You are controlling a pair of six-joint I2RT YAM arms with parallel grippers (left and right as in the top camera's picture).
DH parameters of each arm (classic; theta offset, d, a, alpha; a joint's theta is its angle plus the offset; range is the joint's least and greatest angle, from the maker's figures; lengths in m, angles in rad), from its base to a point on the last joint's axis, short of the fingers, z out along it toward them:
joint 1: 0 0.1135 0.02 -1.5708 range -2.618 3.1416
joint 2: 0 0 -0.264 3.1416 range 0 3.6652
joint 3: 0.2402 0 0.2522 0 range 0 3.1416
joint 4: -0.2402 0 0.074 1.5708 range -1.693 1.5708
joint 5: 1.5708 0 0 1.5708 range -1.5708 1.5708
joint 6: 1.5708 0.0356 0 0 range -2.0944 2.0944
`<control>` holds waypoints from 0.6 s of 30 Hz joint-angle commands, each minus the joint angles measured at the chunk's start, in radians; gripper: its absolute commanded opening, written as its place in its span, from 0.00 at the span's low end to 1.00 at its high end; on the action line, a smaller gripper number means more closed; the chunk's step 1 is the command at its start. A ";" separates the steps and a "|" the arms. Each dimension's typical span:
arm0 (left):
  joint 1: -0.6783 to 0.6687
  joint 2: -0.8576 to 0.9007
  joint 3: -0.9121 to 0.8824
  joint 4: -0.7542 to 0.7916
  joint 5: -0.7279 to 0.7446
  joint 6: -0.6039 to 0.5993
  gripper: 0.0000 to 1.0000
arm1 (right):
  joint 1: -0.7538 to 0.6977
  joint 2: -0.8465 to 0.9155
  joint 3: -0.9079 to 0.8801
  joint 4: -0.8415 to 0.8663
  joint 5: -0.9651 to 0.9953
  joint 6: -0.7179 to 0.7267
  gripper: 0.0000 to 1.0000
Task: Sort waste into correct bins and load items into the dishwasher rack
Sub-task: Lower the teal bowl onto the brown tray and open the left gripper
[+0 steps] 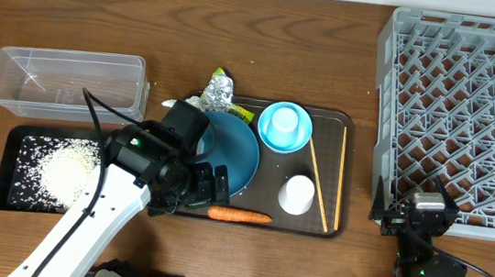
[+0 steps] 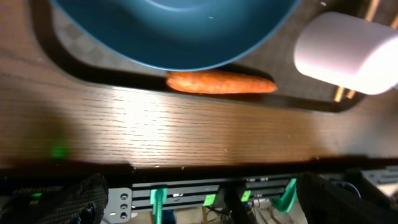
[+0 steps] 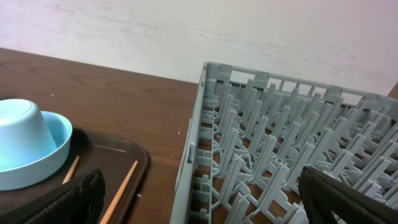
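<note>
A large dark blue bowl [image 1: 232,155] [image 2: 174,31], a pale blue cup [image 1: 284,124] [image 3: 18,134] upturned in a small pale blue bowl [image 1: 266,139] [image 3: 53,152], a whitish-pink cup [image 1: 297,194] [image 2: 348,53] and two chopsticks [image 1: 319,183] [image 3: 121,186] lie on a brown serving tray [image 1: 266,182]. An orange carrot [image 1: 239,215] [image 2: 221,82] lies at its front edge. My left gripper [image 1: 205,189] [image 2: 199,208] hangs open and empty just left of the carrot. The right gripper [image 1: 415,211] [image 3: 205,205] stands open and empty at the grey rack's [image 1: 466,115] [image 3: 280,143] front left corner.
Rice [image 1: 64,170] lies heaped in the black tray [image 1: 9,146] at the left, with the clear tub [image 1: 68,92] behind it. Crumpled foil [image 1: 220,90] and a yellow-green wrapper [image 1: 239,113] lie behind the blue bowl. The table's front edge is close below the left gripper.
</note>
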 commanded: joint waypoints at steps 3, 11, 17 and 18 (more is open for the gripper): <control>0.005 0.000 -0.023 -0.005 -0.079 -0.092 0.99 | -0.009 -0.007 -0.001 -0.004 0.002 -0.014 0.99; 0.005 0.001 -0.084 0.037 -0.094 -0.200 0.99 | -0.009 -0.007 -0.001 -0.005 0.002 -0.014 0.99; 0.041 0.000 -0.064 0.043 -0.089 -0.167 0.99 | -0.009 -0.007 -0.001 -0.004 0.002 -0.014 0.99; 0.068 0.000 -0.049 0.035 -0.085 -0.148 0.99 | -0.009 -0.007 -0.001 -0.005 0.002 -0.014 0.99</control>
